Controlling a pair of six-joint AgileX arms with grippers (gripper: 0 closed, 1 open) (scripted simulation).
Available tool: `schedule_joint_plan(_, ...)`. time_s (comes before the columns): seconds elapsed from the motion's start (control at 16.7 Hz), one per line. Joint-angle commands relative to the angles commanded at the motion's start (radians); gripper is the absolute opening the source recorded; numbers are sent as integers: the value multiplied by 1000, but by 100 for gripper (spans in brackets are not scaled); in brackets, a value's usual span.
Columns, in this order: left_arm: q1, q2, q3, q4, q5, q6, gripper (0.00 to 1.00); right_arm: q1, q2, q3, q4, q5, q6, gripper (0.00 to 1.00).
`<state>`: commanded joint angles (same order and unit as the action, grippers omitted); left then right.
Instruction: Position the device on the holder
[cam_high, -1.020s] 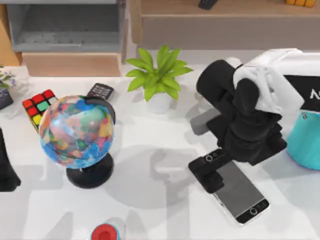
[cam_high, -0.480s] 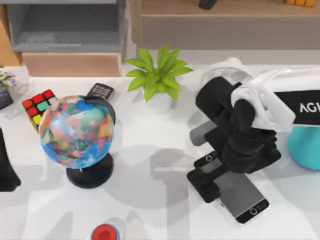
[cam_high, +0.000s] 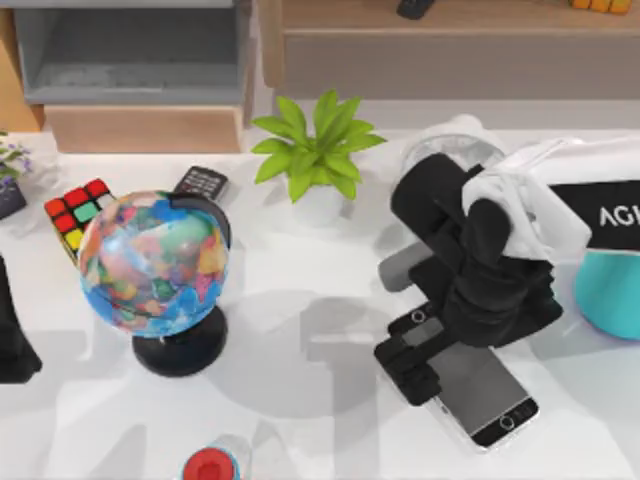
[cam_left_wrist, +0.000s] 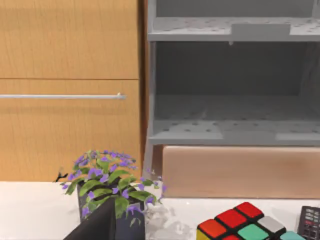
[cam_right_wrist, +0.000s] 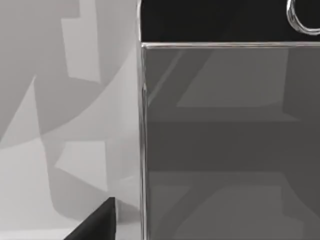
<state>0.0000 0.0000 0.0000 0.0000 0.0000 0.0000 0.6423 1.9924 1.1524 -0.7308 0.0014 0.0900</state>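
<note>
**Right gripper low over the phone**

Phone (cam_high: 483, 388) lay flat on the white table (cam_high: 320, 330), right of centre near the front edge, grey screen up, lying diagonally. Right gripper (cam_high: 412, 352) sat over its upper-left end, covering that end from above. Fingers: can't tell whether they were spread or clamped on the rim. Right wrist view showed the screen (cam_right_wrist: 225, 140) close up with its silver rim. Left arm (cam_high: 14, 335) was parked at the table's left edge. Globe (cam_high: 155, 265), potted plant (cam_high: 318, 150) and puzzle cube (cam_high: 78, 210) stood well apart from the phone.
</note>
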Motion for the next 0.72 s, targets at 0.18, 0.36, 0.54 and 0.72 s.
schedule_joint_plan(0.18,0,0,0,0,0,0,100,0,0,0,0,0,0,17)
schedule_joint_plan(0.36,0,0,0,0,0,0,100,0,0,0,0,0,0,0)
schedule_joint_plan(0.54,0,0,0,0,0,0,100,0,0,0,0,0,0,0)
schedule_joint_plan(0.72,0,0,0,0,0,0,100,0,0,0,0,0,0,0)
